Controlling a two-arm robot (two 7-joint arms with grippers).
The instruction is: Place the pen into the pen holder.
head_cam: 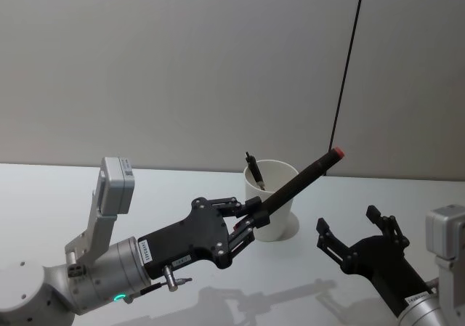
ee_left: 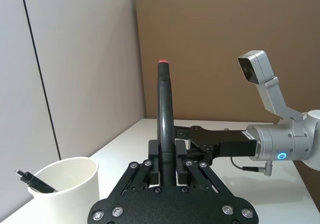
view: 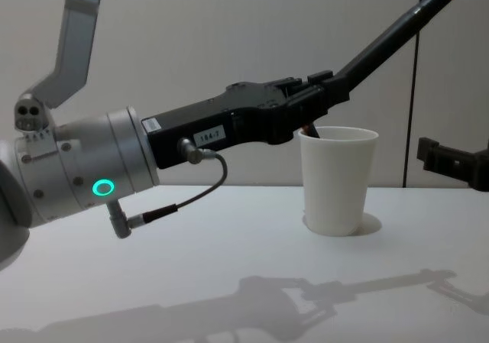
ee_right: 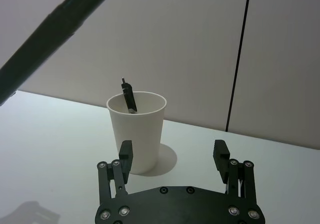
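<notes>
**Left gripper** (head_cam: 254, 213): extended from the near left of the worktop (head_cam: 73, 195) towards the cup (head_cam: 280, 221), fingers clamped on the lower part of the pen (head_cam: 298, 184).

**Pen:** held in the air, well off the worktop, slanting up and away from the gripper with the red-tipped end uppermost. In the chest view, the shaft (view: 382, 41) rising from the left gripper (view: 317, 91) beside the near left of the rim and passing above the cup (view: 336, 182) towards the right. In the left wrist view, the pen (ee_left: 164, 104) centred between the closed fingers, its lower end hidden behind them.

**Cup:** upright near the far edge of the worktop, about midway along it, with the other pen (head_cam: 253, 170) already leaning inside against the rim. Same pair in the right wrist view: cup (ee_right: 136, 134), other pen (ee_right: 129, 95).

**Right gripper** (head_cam: 347, 218): idle, low over the near right of the worktop, just right of the cup, fingers spread wide with nothing between them (ee_right: 173, 149).

**Progress, as judged:** grasp and lift done, and the approach to the cup nearly so. Insertion not yet done, with no part of the held pen inside the cup.

**Left to do:** tipping the pen towards upright, bringing its lower end over the mouth clear of the other pen, then lowering and release.
</notes>
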